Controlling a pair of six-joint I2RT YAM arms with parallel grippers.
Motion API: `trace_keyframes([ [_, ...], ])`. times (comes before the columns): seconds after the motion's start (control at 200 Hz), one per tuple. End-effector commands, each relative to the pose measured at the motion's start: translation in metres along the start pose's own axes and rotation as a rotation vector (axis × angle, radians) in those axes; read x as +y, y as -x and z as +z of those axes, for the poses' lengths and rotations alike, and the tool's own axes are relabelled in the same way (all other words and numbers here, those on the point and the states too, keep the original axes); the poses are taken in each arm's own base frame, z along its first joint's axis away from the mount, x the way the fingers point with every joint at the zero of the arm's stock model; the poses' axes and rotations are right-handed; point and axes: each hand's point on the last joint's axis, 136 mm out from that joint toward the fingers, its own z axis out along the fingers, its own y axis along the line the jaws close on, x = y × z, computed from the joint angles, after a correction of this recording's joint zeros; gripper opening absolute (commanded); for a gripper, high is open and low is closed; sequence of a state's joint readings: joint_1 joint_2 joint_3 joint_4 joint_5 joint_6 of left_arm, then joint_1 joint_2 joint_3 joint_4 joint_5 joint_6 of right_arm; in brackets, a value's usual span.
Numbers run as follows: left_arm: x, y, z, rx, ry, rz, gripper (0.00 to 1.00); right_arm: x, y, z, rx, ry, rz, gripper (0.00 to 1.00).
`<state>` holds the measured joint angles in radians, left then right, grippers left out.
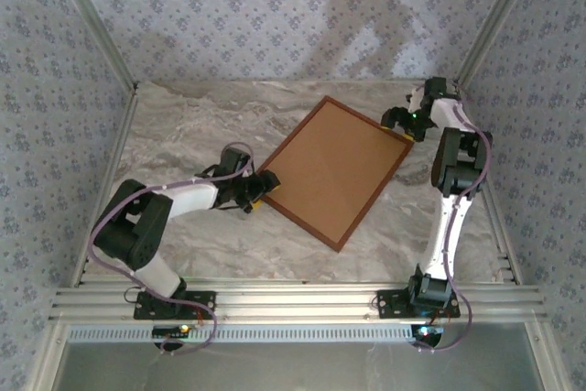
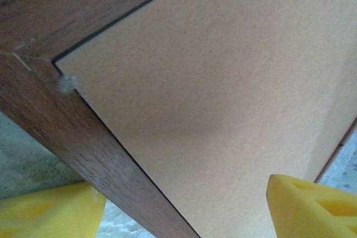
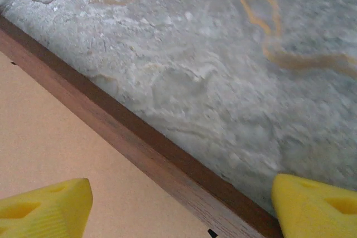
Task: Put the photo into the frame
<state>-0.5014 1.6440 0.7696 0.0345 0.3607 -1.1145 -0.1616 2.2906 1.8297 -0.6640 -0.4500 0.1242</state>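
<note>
The frame (image 1: 298, 214), thin reddish-brown wood, lies flat and turned at an angle in the middle of the marble table, with a plain brown backing board (image 1: 334, 167) inside it. The photo is hidden. My left gripper (image 1: 261, 191) is at the frame's left corner, open. In the left wrist view its yellow fingers (image 2: 50, 213) stand on either side of the frame rail (image 2: 72, 137), with the backing board (image 2: 223, 93) beyond. My right gripper (image 1: 403, 125) is open at the frame's right corner. It straddles the rail (image 3: 139, 143) between board (image 3: 56, 149) and bare table (image 3: 223, 54).
Patterned walls and metal posts close in the table (image 1: 183, 125) at the back and on both sides. An aluminium rail (image 1: 293, 299) with the two arm bases runs along the near edge.
</note>
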Motion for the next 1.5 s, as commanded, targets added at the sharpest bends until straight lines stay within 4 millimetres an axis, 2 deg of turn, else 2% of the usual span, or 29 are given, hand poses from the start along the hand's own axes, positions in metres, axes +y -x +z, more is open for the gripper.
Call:
trace_keyframes([
  [0.0,-0.046,0.056,0.005,-0.144,-0.158,0.125,0.77,0.018,-0.033,-0.014,0.058,0.094,0.091,0.84],
  [0.23,-0.038,0.109,-0.012,-0.196,-0.132,0.142,0.76,0.031,-0.074,-0.032,-0.028,0.13,0.179,0.77],
  [0.29,-0.035,0.12,-0.014,-0.204,-0.127,0.141,0.76,0.039,-0.091,-0.034,-0.034,0.143,0.194,0.76],
  [0.31,-0.033,0.124,-0.014,-0.208,-0.122,0.139,0.76,0.039,-0.106,-0.031,-0.015,0.137,0.206,0.76],
  [0.335,-0.03,0.129,-0.015,-0.214,-0.114,0.138,0.76,0.042,-0.115,-0.032,-0.01,0.133,0.202,0.76],
  [0.495,-0.001,0.161,-0.034,-0.291,-0.03,0.119,0.77,0.046,-0.172,-0.038,-0.005,0.092,0.228,0.75],
  [0.58,0.014,0.166,-0.047,-0.331,0.038,0.137,0.77,0.046,-0.19,-0.043,-0.005,0.078,0.228,0.75],
  [0.665,0.021,0.158,-0.058,-0.341,0.085,0.166,0.77,0.04,-0.183,-0.055,-0.054,0.025,0.192,0.75],
  [0.78,0.028,0.138,-0.069,-0.332,0.117,0.187,0.77,0.043,-0.156,-0.064,-0.128,-0.014,0.094,0.77],
  [0.93,0.027,0.112,-0.077,-0.319,0.146,0.228,0.76,0.065,-0.129,-0.05,-0.12,0.014,-0.005,0.78],
  [1.099,0.026,0.096,-0.065,-0.245,0.136,0.239,0.73,0.076,-0.109,-0.031,-0.1,0.007,-0.049,0.78],
  [1.279,0.024,0.099,-0.053,-0.218,0.139,0.251,0.73,0.076,-0.102,-0.012,-0.068,0.008,-0.043,0.78],
  [1.494,0.02,0.102,-0.042,-0.185,0.127,0.266,0.72,0.068,-0.113,0.004,-0.016,0.007,-0.022,0.78],
])
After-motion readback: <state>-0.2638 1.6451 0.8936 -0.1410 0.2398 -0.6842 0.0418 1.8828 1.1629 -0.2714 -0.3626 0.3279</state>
